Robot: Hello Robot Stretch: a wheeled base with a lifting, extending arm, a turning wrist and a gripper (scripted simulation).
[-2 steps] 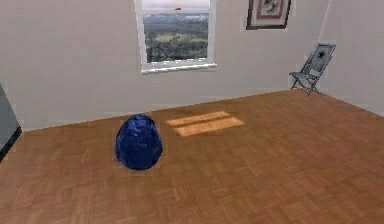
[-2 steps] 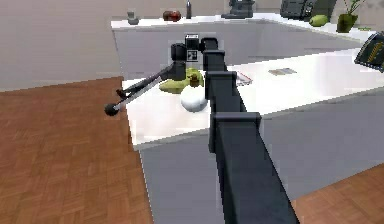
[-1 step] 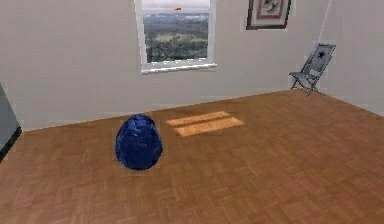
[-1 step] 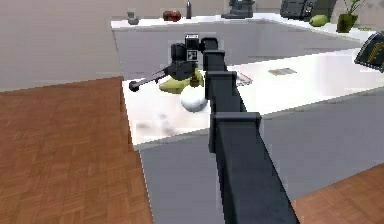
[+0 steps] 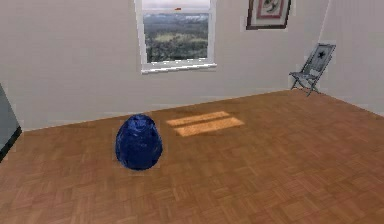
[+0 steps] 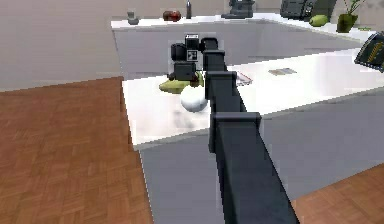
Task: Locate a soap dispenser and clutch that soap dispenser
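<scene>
Where my arm [image 6: 240, 140] runs out over the white surface [image 6: 300, 85], my tool [image 6: 182, 62] sits above its left part, back from the near edge. I cannot tell whether the tool's fingers are spread or pressed together. Nor can I tell whether it holds anything, since a white round blob [image 6: 193, 100] and a yellow-green blob [image 6: 174, 86] lie on the surface right by it. Whether either one is the soap dispenser I cannot tell.

The surface's near edge crosses under my arm. Past its left corner lies wooden floor [image 6: 60, 150], open along that side. Beyond the surface stands a back counter [image 6: 150, 40] carrying small items: a pale blob [image 6: 131, 17], a red one [image 6: 172, 15], a dark appliance [image 6: 238, 9], a green thing [image 6: 318, 20] and a plant [image 6: 350, 12].

Ahead, the forward view has a wide stretch of the same floor, with a blue beanbag [image 5: 138, 142] left of the middle, well apart from the walls. A window [image 5: 177, 35] and a framed picture [image 5: 268, 12] are on the far wall. A folding chair [image 5: 313, 68] stands near the right corner.
</scene>
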